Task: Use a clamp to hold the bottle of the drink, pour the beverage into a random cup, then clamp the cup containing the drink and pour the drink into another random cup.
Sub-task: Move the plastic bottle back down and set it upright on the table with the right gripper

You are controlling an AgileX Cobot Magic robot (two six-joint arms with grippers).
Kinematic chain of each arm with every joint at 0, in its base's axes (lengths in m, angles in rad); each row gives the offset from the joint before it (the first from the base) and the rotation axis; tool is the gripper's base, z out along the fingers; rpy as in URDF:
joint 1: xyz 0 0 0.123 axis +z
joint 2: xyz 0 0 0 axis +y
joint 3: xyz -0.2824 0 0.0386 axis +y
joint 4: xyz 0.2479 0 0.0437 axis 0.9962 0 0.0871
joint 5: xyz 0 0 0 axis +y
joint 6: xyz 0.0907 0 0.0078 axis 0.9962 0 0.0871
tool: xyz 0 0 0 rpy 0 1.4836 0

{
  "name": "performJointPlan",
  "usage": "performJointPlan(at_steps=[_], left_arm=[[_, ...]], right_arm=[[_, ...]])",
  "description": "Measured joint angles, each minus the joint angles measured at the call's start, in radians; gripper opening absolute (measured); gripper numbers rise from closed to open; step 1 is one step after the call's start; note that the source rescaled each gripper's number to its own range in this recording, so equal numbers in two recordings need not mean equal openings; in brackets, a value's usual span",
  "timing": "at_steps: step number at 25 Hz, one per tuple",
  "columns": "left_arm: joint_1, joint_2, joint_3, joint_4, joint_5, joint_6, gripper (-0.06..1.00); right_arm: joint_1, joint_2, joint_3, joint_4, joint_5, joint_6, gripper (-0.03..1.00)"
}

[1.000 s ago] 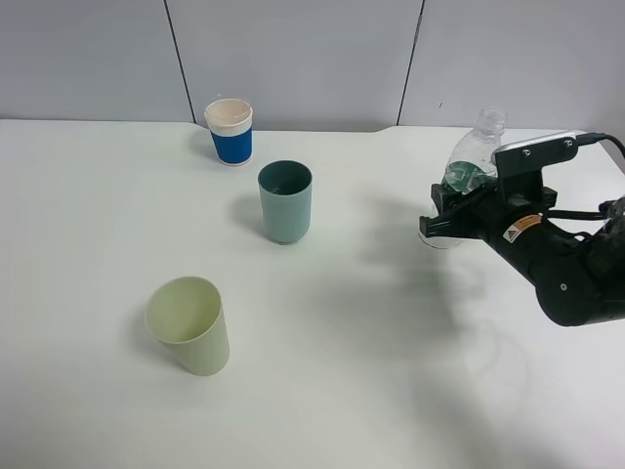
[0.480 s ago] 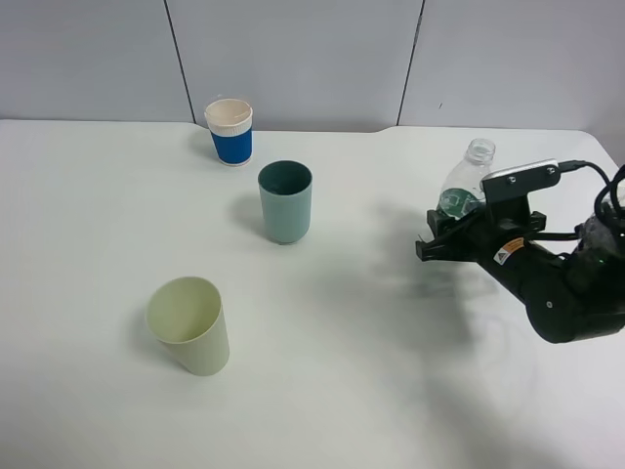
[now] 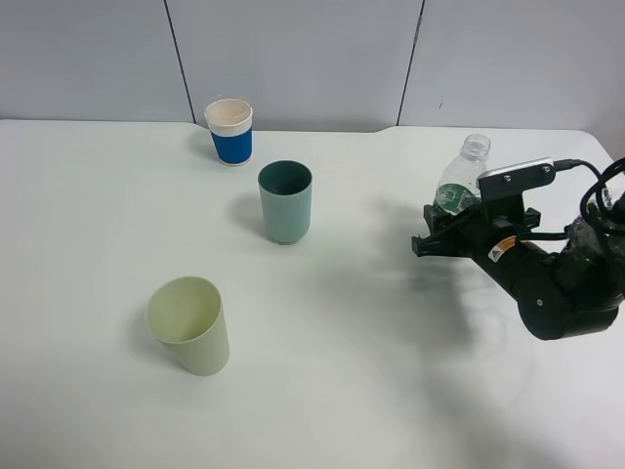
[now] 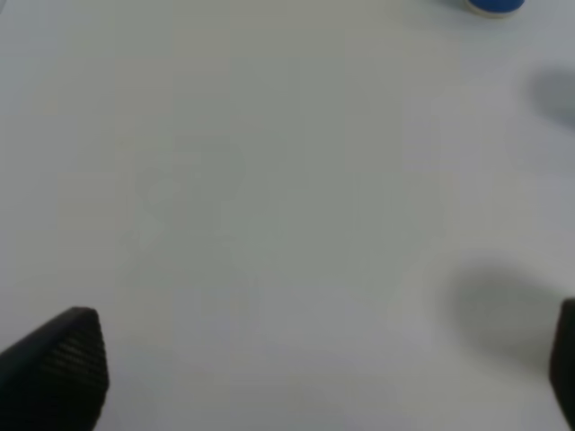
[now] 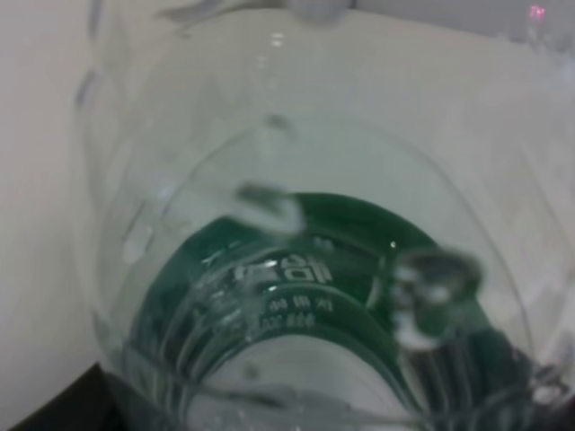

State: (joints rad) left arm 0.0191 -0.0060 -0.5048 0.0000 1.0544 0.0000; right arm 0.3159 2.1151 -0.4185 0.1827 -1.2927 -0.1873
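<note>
- Right gripper: I read the jaws as clamped on the bottle, low on its body, below the green label band.
- Label: in the right wrist view I see white characters on the green band, too blurred to read. No brand legible.
- Bottle is uncapped, neck up, leaning slightly. Can't tell if its base touches the table.
- Clear droplets or bubbles glint inside the bottle; I can't tell the liquid level.
- Right arm carries a small orange-yellow warning sticker just behind the gripper; text unreadable.
- Left gripper: fingers wide apart, nothing between them, bare table below. It's out of the overhead view.
- Landmark: teal tumbler, upright. The bottle is well to its right.
- Blue-sleeved white cup: near the teal tumbler, behind it and to the left, upright.
- Pale yellow-green tumbler: well apart from the teal tumbler, in front and to the left, upright.
</note>
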Motion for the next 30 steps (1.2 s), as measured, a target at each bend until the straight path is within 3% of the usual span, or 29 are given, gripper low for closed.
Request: performJointPlan(at_steps=[13, 26, 28, 30], left_arm=[[0.0, 0.0, 0.0, 0.0, 0.0, 0.0, 1.0], [0.0, 0.0, 0.0, 0.0, 0.0, 0.0, 1.0], [0.0, 0.0, 0.0, 0.0, 0.0, 0.0, 1.0], [0.0, 0.0, 0.0, 0.0, 0.0, 0.0, 1.0]], right_arm=[[0.003, 0.001, 0.0, 0.079, 0.0, 0.073, 0.01], [0.003, 0.001, 0.0, 0.079, 0.0, 0.075, 0.02], [0.003, 0.0, 0.0, 0.079, 0.015, 0.076, 0.21], [0.003, 0.003, 0.0, 0.08, 0.066, 0.077, 0.49]])
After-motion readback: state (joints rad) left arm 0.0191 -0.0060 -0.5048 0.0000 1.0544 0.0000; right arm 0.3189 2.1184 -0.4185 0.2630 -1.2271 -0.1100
